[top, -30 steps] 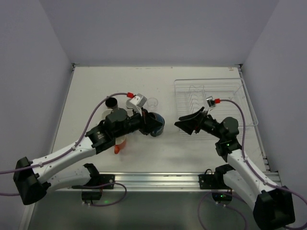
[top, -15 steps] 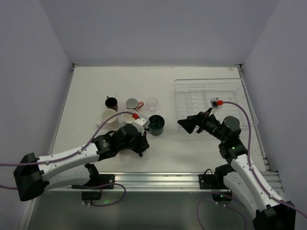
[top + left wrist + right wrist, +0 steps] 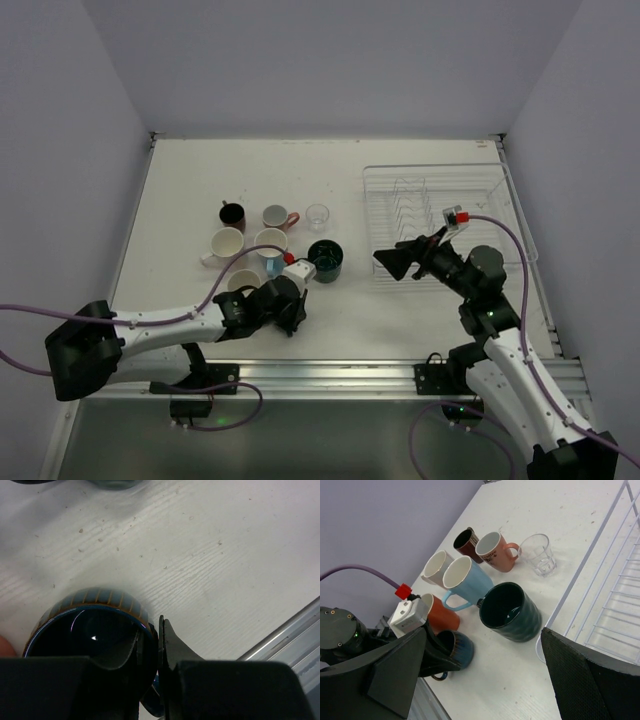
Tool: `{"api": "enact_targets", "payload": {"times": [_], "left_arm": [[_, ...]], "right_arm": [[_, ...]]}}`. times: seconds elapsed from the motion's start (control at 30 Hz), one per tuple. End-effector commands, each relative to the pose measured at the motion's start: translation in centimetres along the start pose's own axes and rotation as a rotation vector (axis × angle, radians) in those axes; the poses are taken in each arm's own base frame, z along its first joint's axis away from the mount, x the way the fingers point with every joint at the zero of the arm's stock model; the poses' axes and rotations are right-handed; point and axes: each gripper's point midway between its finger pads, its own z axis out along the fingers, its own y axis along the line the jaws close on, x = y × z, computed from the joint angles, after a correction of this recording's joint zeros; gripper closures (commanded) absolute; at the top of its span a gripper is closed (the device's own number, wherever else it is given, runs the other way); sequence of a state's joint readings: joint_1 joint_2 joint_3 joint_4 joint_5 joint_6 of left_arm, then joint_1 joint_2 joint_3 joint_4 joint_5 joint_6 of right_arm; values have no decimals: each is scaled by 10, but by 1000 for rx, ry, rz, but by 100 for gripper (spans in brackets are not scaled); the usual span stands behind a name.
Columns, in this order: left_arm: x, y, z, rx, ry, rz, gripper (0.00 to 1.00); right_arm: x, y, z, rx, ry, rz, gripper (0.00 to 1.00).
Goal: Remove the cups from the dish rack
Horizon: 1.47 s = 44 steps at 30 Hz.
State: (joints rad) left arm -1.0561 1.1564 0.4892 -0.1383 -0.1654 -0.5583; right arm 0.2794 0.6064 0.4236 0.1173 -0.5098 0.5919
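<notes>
My left gripper (image 3: pixel 291 312) is shut on the rim of the dark blue cup (image 3: pixel 95 630), one finger inside and one finger (image 3: pixel 172 647) outside. The cup sits low at the table's near edge, beside the orange cup (image 3: pixel 439 614); the right wrist view also shows it (image 3: pixel 457 649). My right gripper (image 3: pixel 396 262) is open and empty, over the left part of the white wire dish rack (image 3: pixel 440 170). No cups show in the rack. On the table stand the dark teal cup (image 3: pixel 325 259), light blue cup (image 3: pixel 270 242), white cup (image 3: pixel 226 243), salmon-pink cup (image 3: pixel 277 216), glass tumbler (image 3: pixel 318 213) and a dark cup (image 3: pixel 232 213).
A metal rail (image 3: pixel 330 375) runs along the table's near edge, close to the dark blue cup, and shows in the left wrist view (image 3: pixel 295 630). The rack's left rim (image 3: pixel 590 560) lies just right of the teal cup (image 3: pixel 510 611). Walls enclose the table on three sides.
My left arm has drawn back from beside the teal cup toward the near edge, carrying the dark blue cup down next to the orange cup. The right gripper has shifted slightly.
</notes>
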Motion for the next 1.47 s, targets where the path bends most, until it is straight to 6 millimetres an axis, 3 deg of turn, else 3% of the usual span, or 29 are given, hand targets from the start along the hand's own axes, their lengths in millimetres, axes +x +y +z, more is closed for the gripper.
{"api": "enact_targets", "payload": {"times": [0.0,0.13,0.23,0.27,0.3,0.33,0.43,0.5,0.6,0.63,0.67,0.7,0.8,0.83,0.97,1.0,1.1,1.13,1.23,1.3,1.43], "left_arm": [[-33,-7,3,-8,-145,-24,98],[-35,-9,3,-10,-149,-16,86],[-38,-10,2,-8,-157,-16,68],[-44,-13,0,1,-172,-19,54],[-46,-12,-2,-5,-176,-20,47],[-54,-15,-6,4,-198,-23,34],[-74,-24,-18,24,-239,-22,17],[-85,-29,-25,33,-254,-12,11],[-120,-44,-52,74,-318,10,6],[-147,-53,-76,99,-381,10,0],[-163,-56,-92,107,-422,42,0],[-191,-61,-120,109,-484,45,0],[-228,-54,-175,62,-594,78,0],[-250,-56,-207,73,-671,63,0],[-277,-40,-266,9,-789,83,0],[-285,-34,-287,-11,-824,77,0],[-293,-24,-321,-32,-886,58,0],[-297,-19,-344,-24,-936,50,0],[-296,-9,-382,-2,-1053,36,0],[-295,-5,-393,13,-1112,18,0],[-279,6,-356,-58,-1056,7,0]], "right_arm": [[-22,10,-2,-4,-50,-47,1],[-21,10,-1,-5,-46,-42,1],[-23,12,-3,-4,-52,-44,1],[-25,13,-4,-2,-55,-46,1],[-27,13,-5,5,-58,-49,1],[-29,15,-6,6,-63,-54,1],[-37,18,-9,17,-75,-68,1],[-44,21,-12,30,-85,-77,1],[-60,28,-24,65,-126,-108,1],[-66,31,-28,77,-143,-121,1],[-78,34,-37,101,-190,-148,1],[-91,44,-46,112,-221,-162,1],[-123,68,-77,127,-342,-200,1],[-129,76,-84,118,-367,-209,1],[-157,106,-125,121,-489,-249,1],[-163,104,-136,166,-529,-255,1],[-182,109,-165,225,-647,-272,1],[-187,111,-175,236,-686,-275,1],[-192,114,-190,253,-743,-270,1],[-189,110,-185,245,-740,-261,1],[-178,101,-160,215,-670,-228,1]]}}
